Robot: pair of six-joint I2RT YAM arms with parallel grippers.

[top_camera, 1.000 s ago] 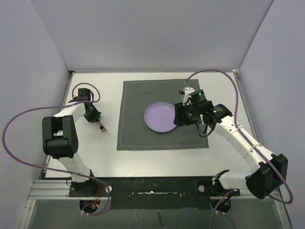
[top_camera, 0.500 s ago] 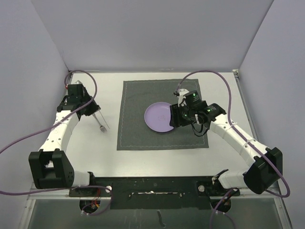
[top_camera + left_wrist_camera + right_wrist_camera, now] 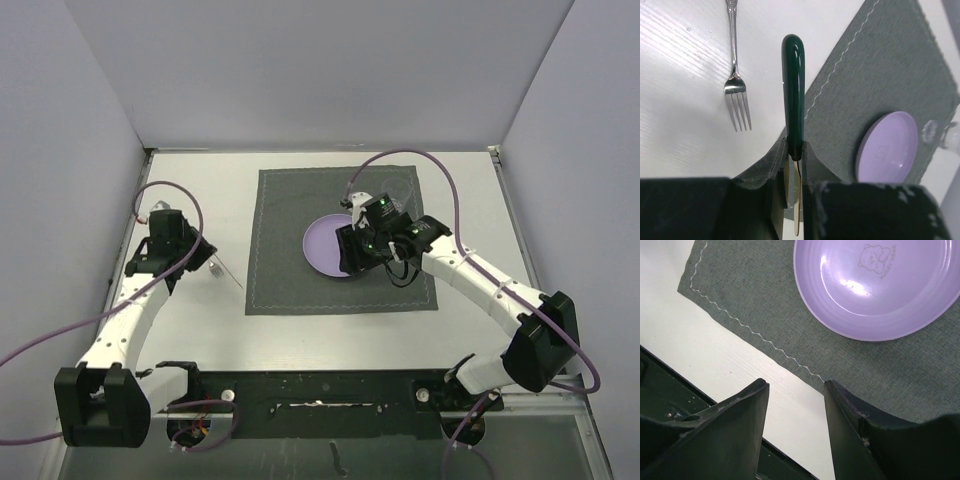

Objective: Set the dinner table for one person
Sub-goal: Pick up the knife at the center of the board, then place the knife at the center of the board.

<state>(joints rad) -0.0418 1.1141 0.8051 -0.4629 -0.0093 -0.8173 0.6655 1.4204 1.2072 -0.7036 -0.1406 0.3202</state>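
Observation:
My left gripper (image 3: 200, 257) (image 3: 794, 148) is shut on a utensil with a dark green handle (image 3: 792, 85). The handle sticks out past the fingertips, above the white table left of the dark grey placemat (image 3: 300, 280) (image 3: 875, 75). A silver fork (image 3: 735, 75) lies on the white dinner table (image 3: 200, 330) just left of the mat. The purple plate (image 3: 322, 245) (image 3: 875, 285) sits at the mat's middle. My right gripper (image 3: 352, 255) (image 3: 795, 385) hangs open and empty over the plate's right side.
A clear glass (image 3: 940, 135) stands on the mat beyond the plate. White walls close in the table on the left, back and right. The black base rail (image 3: 320, 395) runs along the near edge. Purple cables loop above both arms.
The left arm has raised its gripper, utensil still held. The right gripper has slid left over the plate, its jaws unchanged.

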